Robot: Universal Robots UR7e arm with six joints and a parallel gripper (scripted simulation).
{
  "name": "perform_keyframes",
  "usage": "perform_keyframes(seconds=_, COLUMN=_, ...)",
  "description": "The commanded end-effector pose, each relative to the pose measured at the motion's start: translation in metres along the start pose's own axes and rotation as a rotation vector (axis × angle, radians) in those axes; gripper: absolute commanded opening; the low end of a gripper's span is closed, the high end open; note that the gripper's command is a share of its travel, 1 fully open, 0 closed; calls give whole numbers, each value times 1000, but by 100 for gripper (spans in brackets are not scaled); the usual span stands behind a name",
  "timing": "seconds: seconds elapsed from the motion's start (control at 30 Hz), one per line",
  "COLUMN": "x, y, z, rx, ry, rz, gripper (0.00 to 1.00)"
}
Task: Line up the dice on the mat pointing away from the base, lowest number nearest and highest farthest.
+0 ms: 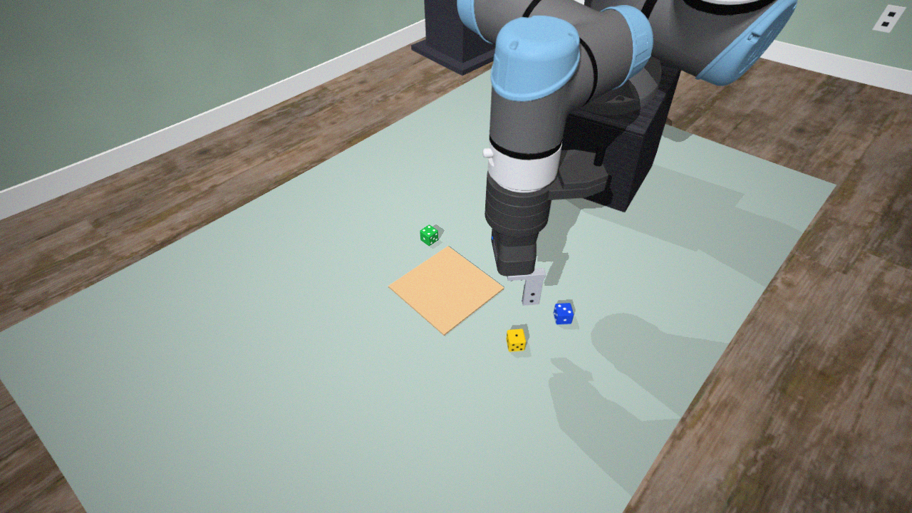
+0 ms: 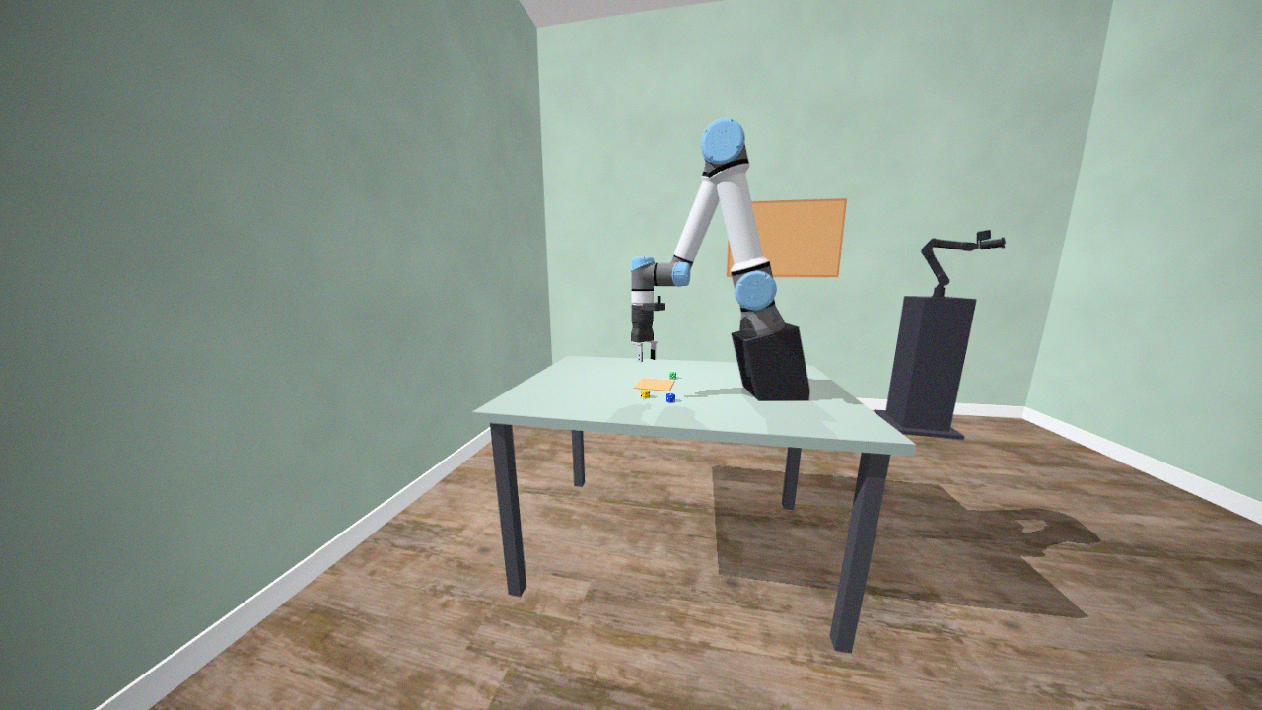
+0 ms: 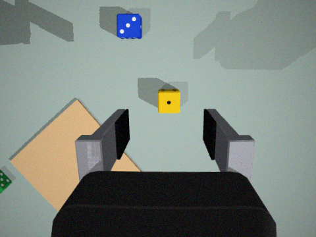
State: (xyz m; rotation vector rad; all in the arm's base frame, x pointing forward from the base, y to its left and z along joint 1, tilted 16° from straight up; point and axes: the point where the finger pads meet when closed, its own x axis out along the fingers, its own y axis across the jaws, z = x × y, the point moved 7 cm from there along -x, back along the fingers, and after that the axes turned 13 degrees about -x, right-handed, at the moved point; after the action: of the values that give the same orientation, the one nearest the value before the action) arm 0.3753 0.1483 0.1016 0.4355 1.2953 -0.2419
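Note:
The orange mat (image 1: pixel 446 290) (image 2: pixel 655 385) (image 3: pixel 52 151) lies flat with no die on it. The yellow die (image 1: pixel 516 340) (image 2: pixel 645 394) (image 3: pixel 169 102) shows one pip on top and stands off the mat. The blue die (image 1: pixel 563 313) (image 2: pixel 670 397) (image 3: pixel 129 26) shows three on top and stands beyond the yellow one in the wrist view. The green die (image 1: pixel 429 235) (image 2: pixel 672 375) (image 3: pixel 4 181) shows several pips, stands by the mat's other side and is cut off in the wrist view. My gripper (image 2: pixel 647 356) (image 3: pixel 166 124) is open and empty, high above the table. The yellow die appears just ahead of the fingertips, sideways between them.
The dice and mat are on the pale green table (image 1: pixel 255 382) (image 2: pixel 546 405). The robot's black base block (image 1: pixel 605 159) (image 2: pixel 772 363) stands at the table's far side in the top view. Arm shadows fall near the blue die.

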Motion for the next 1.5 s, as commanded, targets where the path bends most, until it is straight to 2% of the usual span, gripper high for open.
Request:
perform_keyframes(seconds=0.0, x=1, y=1, z=5, rx=-3, ry=1, rz=0, gripper=100)
perform_keyframes(seconds=0.5, x=1, y=1, z=5, rx=3, ry=1, rz=0, gripper=100)
perform_keyframes(seconds=0.8, x=3, y=2, z=4, rx=67, ry=1, rz=0, gripper=100)
perform_keyframes(seconds=1.03, x=9, y=3, z=3, rx=228, ry=1, rz=0, gripper=100)
perform_keyframes(seconds=1.27, x=18, y=6, z=2, rx=479, ry=1, rz=0, gripper=100)
perform_keyframes(seconds=1.33, x=18, y=6, z=2, rx=479, ry=1, rz=0, gripper=100)
perform_keyframes(seconds=1.47, x=23, y=6, z=2, rx=649, ry=1, rz=0, gripper=100)
